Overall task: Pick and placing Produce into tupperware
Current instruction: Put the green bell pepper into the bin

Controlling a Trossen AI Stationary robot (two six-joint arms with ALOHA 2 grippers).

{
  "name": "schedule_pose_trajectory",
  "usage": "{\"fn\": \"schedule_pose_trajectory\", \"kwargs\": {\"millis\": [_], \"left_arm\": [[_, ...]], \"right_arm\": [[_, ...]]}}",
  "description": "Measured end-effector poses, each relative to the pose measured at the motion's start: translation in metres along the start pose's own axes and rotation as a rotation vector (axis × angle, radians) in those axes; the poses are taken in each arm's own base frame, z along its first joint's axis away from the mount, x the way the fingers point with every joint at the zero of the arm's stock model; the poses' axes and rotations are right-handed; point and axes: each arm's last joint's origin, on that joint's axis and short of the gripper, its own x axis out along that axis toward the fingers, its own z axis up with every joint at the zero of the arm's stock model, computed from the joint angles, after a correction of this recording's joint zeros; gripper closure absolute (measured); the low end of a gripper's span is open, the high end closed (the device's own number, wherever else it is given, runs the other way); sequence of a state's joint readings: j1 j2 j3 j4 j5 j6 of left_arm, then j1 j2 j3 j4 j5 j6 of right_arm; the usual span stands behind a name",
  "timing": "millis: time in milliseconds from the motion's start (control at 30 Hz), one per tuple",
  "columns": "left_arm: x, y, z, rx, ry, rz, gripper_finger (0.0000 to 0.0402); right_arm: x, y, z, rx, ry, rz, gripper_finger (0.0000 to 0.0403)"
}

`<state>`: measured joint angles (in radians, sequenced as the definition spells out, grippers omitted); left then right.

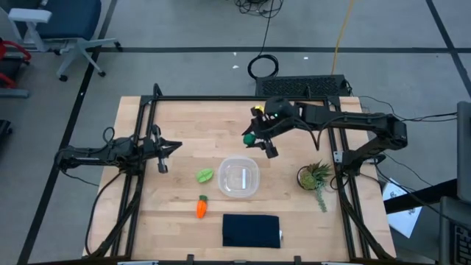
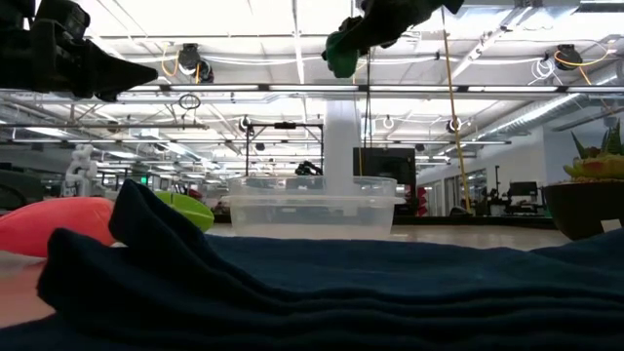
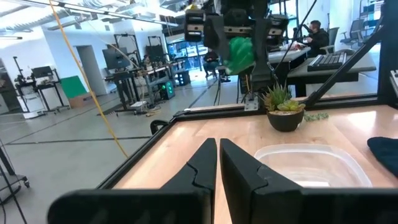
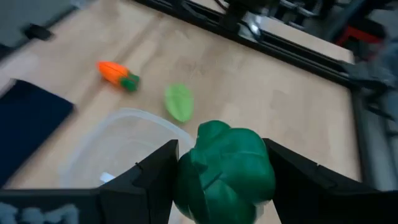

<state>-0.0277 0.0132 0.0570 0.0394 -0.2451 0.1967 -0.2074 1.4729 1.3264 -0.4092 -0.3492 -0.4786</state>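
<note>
My right gripper (image 1: 255, 139) is in the air over the far middle of the table, just beyond the clear tupperware (image 1: 239, 177), shut on the dark green round piece (image 4: 225, 171). The light yellow-green leafy piece (image 1: 204, 175) lies on the table left of the tupperware, and the orange carrot (image 1: 201, 207) lies nearer, its green top pointing to the far edge. My left gripper (image 1: 175, 146) waits shut at the table's left side, touching nothing. The tupperware (image 2: 314, 206) stands on the tabletop with nothing visible inside. My right gripper pinches the dark green round piece (image 4: 205, 186) between its two fingers (image 4: 155, 171), one on each side of it. The piece (image 2: 341, 51) is lifted clear, high above the table and above the tupperware's rim.
A spiky green potted plant (image 1: 315, 177) stands right of the tupperware. A dark navy folded cloth (image 1: 251, 230) lies at the near edge. A black frame (image 1: 221, 98) runs along the table's far and side edges. Bare wood lies between the left gripper and the leafy piece.
</note>
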Motion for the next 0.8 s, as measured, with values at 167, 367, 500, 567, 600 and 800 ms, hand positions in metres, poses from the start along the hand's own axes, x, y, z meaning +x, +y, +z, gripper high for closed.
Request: {"fn": "schedule_pose_trajectory", "kwargs": {"millis": [167,367,500,567,600,800], "left_arm": [[0.0,0.0,0.0,-0.001,-0.001,0.0,0.0376],[0.0,0.0,0.0,0.003,-0.002,0.0,0.0376],[0.0,0.0,0.0,0.003,-0.003,0.0,0.0376],[0.0,0.0,0.0,0.003,-0.001,-0.001,0.0376],[0.0,0.0,0.0,0.003,-0.002,-0.001,0.0376],[0.0,0.0,0.0,0.004,-0.003,-0.008,0.0376]], "right_arm": [[0.004,0.004,0.003,0.005,-0.026,0.031,0.0201],[0.032,0.007,0.004,-0.012,-0.054,0.052,0.0201],[0.062,0.013,-0.003,0.016,-0.033,0.09,0.0201],[0.076,0.016,-0.008,0.026,-0.017,0.107,0.0201],[0.082,0.017,-0.011,0.031,-0.005,0.118,0.0201],[0.117,0.027,-0.031,0.072,0.075,0.19,0.0201]]}}
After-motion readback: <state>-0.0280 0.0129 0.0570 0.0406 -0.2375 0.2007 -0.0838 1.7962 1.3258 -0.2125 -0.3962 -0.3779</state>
